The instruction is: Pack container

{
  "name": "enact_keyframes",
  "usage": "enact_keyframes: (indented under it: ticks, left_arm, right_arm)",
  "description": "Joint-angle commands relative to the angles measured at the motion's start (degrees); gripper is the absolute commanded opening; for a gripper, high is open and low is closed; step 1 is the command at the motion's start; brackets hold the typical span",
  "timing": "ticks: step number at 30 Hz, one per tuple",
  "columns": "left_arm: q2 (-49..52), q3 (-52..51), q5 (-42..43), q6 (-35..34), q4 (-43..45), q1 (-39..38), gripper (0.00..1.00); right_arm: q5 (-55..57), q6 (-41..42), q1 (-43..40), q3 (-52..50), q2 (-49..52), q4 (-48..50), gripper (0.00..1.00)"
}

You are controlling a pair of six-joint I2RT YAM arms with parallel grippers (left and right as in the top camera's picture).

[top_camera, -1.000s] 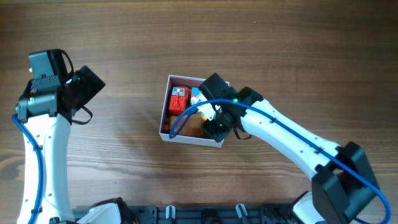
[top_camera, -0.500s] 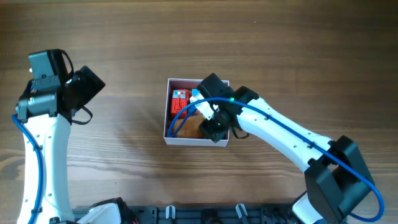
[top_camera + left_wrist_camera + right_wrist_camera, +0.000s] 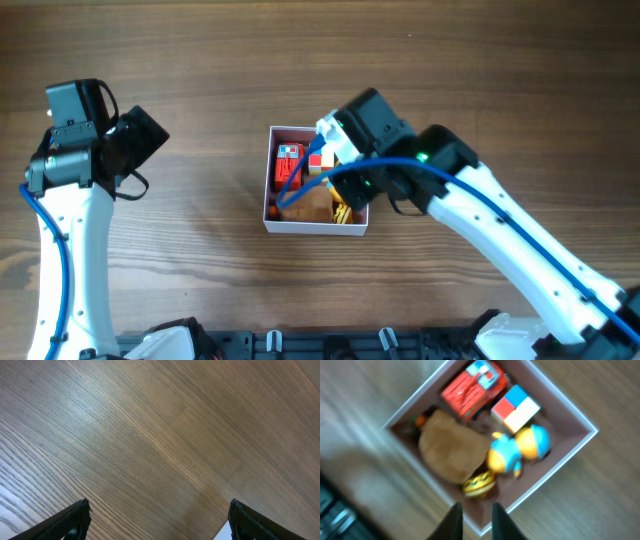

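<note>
The container [image 3: 268, 205] is a square white-walled box with a dull pink inside [image 3: 565, 445], at the table's middle. It holds a red truck [image 3: 472, 387], a red, blue and white cube [image 3: 516, 407], a brown plush [image 3: 451, 452], a blue and orange toy [image 3: 515, 450] and a yellow burger toy [image 3: 479, 482]. My right gripper [image 3: 474, 522] hangs above the container's near corner, fingers slightly apart and empty; overhead it [image 3: 352, 135] covers the box's right side. My left gripper [image 3: 157, 520] is wide open and empty over bare wood, far left of the box [image 3: 150, 135].
The wooden table [image 3: 200, 60] surrounds the box. A black rail [image 3: 330, 345] runs along the front edge between the arm bases.
My right gripper has risen out of the container. The yellow burger toy now shows in the box. The left arm has not moved.
</note>
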Motion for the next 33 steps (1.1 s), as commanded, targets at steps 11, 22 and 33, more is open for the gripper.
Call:
enact_keyframes:
  ticks: [11, 22, 33]
  left_arm:
    - [0.24, -0.07, 0.72, -0.59, -0.07, 0.24, 0.89]
    - [0.24, -0.07, 0.7, -0.59, -0.57, 0.24, 0.89]
    - [0.24, -0.07, 0.7, -0.59, -0.68, 0.24, 0.89]
  right_arm:
    - [-13.49, -2.4, 6.58, -16.72, 1.38, 3.34, 0.04]
    - [0.85, 1.57, 6.29, -17.97, 9.03, 15.65, 0.13]
    - [6.88, 4.94, 5.92, -17.94, 10.34, 20.72, 0.09]
